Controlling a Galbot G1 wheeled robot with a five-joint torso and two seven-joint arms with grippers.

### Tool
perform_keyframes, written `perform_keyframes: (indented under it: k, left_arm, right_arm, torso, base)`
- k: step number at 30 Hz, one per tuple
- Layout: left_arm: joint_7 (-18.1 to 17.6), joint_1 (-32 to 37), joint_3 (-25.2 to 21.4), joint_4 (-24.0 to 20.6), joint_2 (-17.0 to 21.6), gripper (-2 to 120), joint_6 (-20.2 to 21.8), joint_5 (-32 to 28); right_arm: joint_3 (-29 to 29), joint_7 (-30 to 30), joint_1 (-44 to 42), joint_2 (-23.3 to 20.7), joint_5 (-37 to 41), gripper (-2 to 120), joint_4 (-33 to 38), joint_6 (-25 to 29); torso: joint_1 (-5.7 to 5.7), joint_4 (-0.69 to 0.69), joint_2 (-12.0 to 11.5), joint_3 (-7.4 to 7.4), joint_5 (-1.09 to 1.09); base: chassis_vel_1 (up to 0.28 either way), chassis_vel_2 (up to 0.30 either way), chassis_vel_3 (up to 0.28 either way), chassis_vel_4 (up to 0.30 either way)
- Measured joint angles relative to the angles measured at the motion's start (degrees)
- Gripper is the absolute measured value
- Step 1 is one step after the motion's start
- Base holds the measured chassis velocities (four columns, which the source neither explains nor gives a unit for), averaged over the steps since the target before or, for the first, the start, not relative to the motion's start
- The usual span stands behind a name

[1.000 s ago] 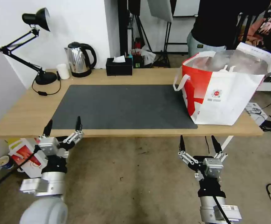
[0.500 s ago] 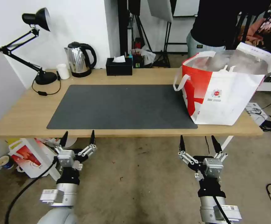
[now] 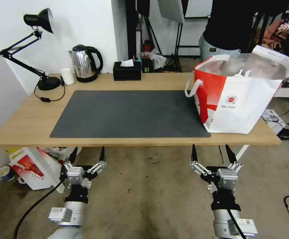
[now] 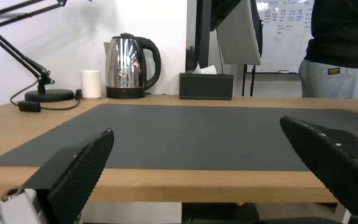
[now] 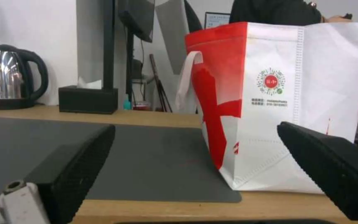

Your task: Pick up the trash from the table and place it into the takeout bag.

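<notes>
No trash is left on the surface (image 3: pixel 25 116): the dark mat (image 3: pixel 131 113) lies bare, and the takeout bag (image 3: pixel 240 96) stands at its right end, mouth open, so the job looks finished, though I can't make out what sits inside. Both arms wait in front of the near edge. The left gripper (image 3: pixel 87 155) and right gripper (image 3: pixel 212 153) are spread wide, holding and touching nothing.

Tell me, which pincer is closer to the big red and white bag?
The right pincer. It hangs open just in front of the table edge, a little above table height, near the bag. The left pincer, open too, sits far over toward the lamp end.
</notes>
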Motion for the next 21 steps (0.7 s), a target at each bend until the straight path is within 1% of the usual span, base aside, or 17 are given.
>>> perform_keyframes:
  k: [10, 21]
  left_arm:
    - [0.27, -0.11, 0.38, 0.48, -0.96, 100, -0.97, -0.45]
    - [1.72, -0.81, -0.14, -0.19, -2.04, 100, -1.26, -1.02]
  right_arm:
    - [0.00, 0.00, 0.00, 0.00, 0.00, 100, 0.00, 0.00]
    - [0.00, 0.00, 0.00, 0.00, 0.00, 100, 0.00, 0.00]
  torso:
    - [0.00, 0.00, 0.00, 0.00, 0.00]
    - [0.00, 0.00, 0.00, 0.00, 0.00]
  base:
    - [0.000, 0.000, 0.000, 0.000]
    - [0.000, 0.000, 0.000, 0.000]
